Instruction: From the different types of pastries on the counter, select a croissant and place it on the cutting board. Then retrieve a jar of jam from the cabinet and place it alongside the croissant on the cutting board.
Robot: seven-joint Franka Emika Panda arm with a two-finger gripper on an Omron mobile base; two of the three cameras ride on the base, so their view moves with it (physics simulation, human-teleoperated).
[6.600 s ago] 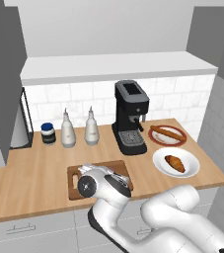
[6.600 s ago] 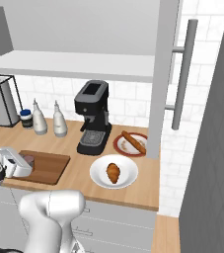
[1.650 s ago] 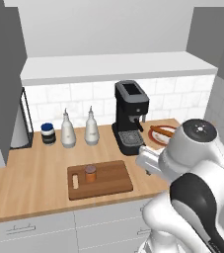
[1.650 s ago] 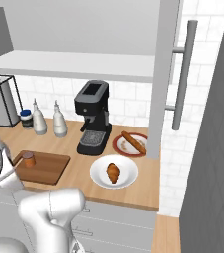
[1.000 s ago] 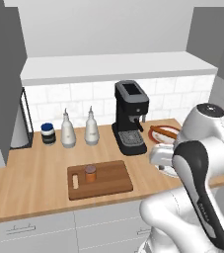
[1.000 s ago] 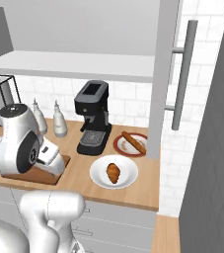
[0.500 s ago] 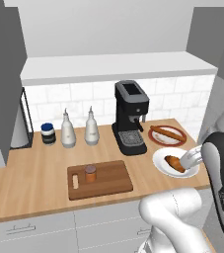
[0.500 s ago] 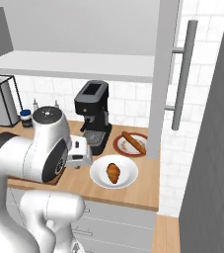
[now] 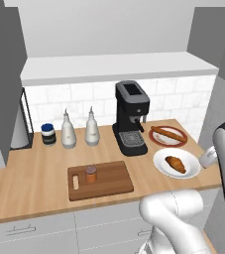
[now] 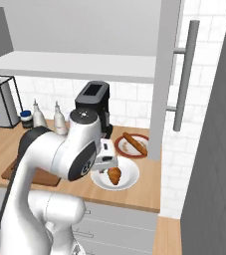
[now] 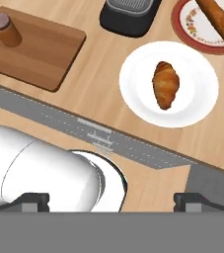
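The croissant [image 11: 166, 84] lies on a white plate [image 11: 133, 74] on the counter [image 11: 98, 94], also seen as croissant [image 9: 176, 164] and croissant [image 10: 115, 175]. My gripper [image 11: 111, 200] hangs open and empty above the counter's front edge, just short of that plate. Its fingertips [image 11: 32, 200] stand wide apart. The jar of jam [image 11: 5, 28] stands upright on the cutting board [image 11: 44, 52], far left of the hand; jar of jam [image 9: 90, 174] sits at the left part of the cutting board [image 9: 109, 181]. The stick pastry [image 11: 217, 17] rests on a red-rimmed plate [image 11: 185, 22].
A black coffee machine [image 9: 130, 118] stands to the left of the plates. Two white bottles [image 9: 68, 130] and a dark blue-lidded jar [image 9: 48, 134] line the back wall. A cabinet door with a long handle [image 10: 184, 74] hangs open at the right. A wall closes off the counter's right end.
The arm has swung from the left, over the cutting board, to the right above the croissant plate. The jar stays on the board. The jaws remain open.
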